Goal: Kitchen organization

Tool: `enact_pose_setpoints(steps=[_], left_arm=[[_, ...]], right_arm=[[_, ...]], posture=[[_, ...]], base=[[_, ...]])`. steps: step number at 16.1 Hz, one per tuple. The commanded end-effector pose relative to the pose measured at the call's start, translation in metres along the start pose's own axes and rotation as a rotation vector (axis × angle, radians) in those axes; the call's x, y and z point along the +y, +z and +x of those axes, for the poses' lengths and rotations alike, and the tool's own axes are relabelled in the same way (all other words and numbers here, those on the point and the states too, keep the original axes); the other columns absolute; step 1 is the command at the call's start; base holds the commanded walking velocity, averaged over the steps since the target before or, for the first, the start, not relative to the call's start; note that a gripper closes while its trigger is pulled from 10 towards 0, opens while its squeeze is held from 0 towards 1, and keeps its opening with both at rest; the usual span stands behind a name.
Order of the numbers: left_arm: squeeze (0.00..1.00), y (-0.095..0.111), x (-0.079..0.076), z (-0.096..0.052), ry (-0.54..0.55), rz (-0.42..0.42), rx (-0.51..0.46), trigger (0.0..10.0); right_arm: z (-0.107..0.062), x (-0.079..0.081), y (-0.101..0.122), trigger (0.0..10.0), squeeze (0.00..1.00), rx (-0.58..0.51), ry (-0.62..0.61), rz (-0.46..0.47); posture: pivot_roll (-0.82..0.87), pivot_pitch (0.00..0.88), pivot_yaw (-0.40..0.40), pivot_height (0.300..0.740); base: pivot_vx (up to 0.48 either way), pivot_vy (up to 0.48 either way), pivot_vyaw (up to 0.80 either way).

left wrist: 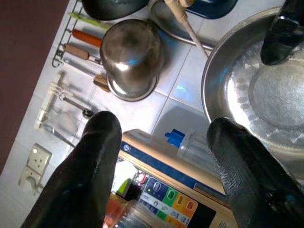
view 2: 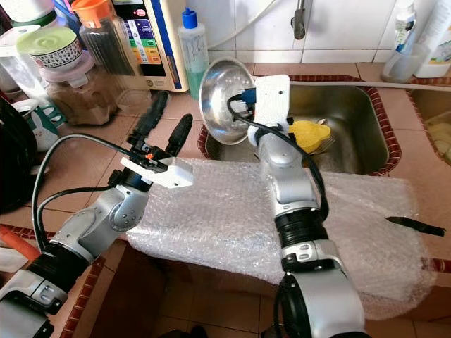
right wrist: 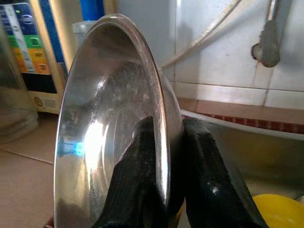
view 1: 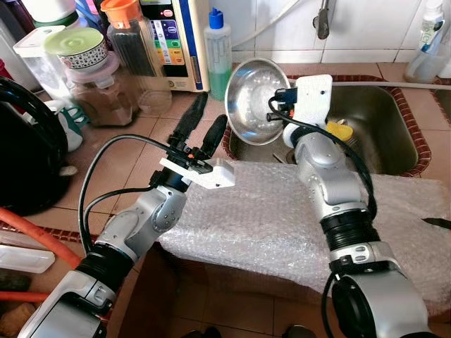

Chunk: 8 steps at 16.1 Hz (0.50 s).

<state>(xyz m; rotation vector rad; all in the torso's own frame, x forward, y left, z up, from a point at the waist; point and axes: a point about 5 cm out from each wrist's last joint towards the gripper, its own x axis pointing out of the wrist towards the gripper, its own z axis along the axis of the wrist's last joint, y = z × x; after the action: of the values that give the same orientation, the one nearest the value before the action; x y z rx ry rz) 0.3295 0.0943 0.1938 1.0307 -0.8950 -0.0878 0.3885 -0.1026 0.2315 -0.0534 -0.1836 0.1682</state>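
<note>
- Sink: steel basin set in a tiled counter; a yellow item lies inside it, a tap hangs above its back edge.
- Bubble wrap: sheet spread over the counter in front of the sink; a dark knife lies at its far right.
- Jars, a green soap bottle and a panelled appliance stand left of the sink.
- Steel bowl: held on edge above the sink's left rim, hollow facing left.
- Right gripper: fingers pinch the bowl's rim, one on each face; arm reaches forward over the bubble wrap.
- Left gripper: fingers spread apart and empty, pointing toward the back wall from left of the sink.
</note>
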Motion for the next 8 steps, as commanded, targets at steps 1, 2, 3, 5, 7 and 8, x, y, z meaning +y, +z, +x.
enact_pose_setpoints(steps=[1, 2, 3, 5, 7, 8], left_arm=[[1.00, -0.007, 0.009, 0.003, 0.020, -0.016, 0.034, 10.0], [1.00, -0.008, 0.009, 0.002, 0.021, -0.045, 0.062, 10.0], [1.00, -0.012, 0.008, 0.001, 0.017, -0.095, 0.113, 10.0], [1.00, -0.022, 0.000, -0.006, -0.010, -0.321, 0.272, 10.0], [1.00, -0.027, -0.004, -0.010, -0.011, -0.500, 0.383, 10.0], [1.00, -0.029, -0.004, -0.012, -0.008, -0.571, 0.417, 10.0]], right_arm=[[0.001, 0.003, 0.005, 0.0, 0.00, -0.029, 0.004, -0.008], [0.000, 0.002, 0.004, 0.0, 0.00, -0.030, -0.003, -0.008], [-0.001, -0.001, 0.003, 0.0, 0.00, -0.032, -0.011, -0.011], [-0.005, -0.009, -0.003, 0.0, 0.00, -0.020, -0.036, -0.024], [-0.009, -0.020, -0.009, 0.0, 0.00, -0.004, -0.068, -0.046], [-0.010, -0.026, -0.012, 0.0, 0.00, 0.002, -0.084, -0.059]], posture=[[-0.31, 0.114, 0.137, 0.740], [-0.31, 0.114, 0.138, 0.740], [-0.31, 0.115, 0.138, 0.740], [-0.31, 0.118, 0.140, 0.740], [-0.31, 0.118, 0.139, 0.740], [-0.31, 0.119, 0.138, 0.740]], base=[[0.000, 0.000, 0.00], [0.000, 0.000, 0.00], [0.000, 0.000, 0.00], [0.000, 0.000, 0.00], [0.000, 0.000, 0.00], [0.000, 0.000, 0.00]])
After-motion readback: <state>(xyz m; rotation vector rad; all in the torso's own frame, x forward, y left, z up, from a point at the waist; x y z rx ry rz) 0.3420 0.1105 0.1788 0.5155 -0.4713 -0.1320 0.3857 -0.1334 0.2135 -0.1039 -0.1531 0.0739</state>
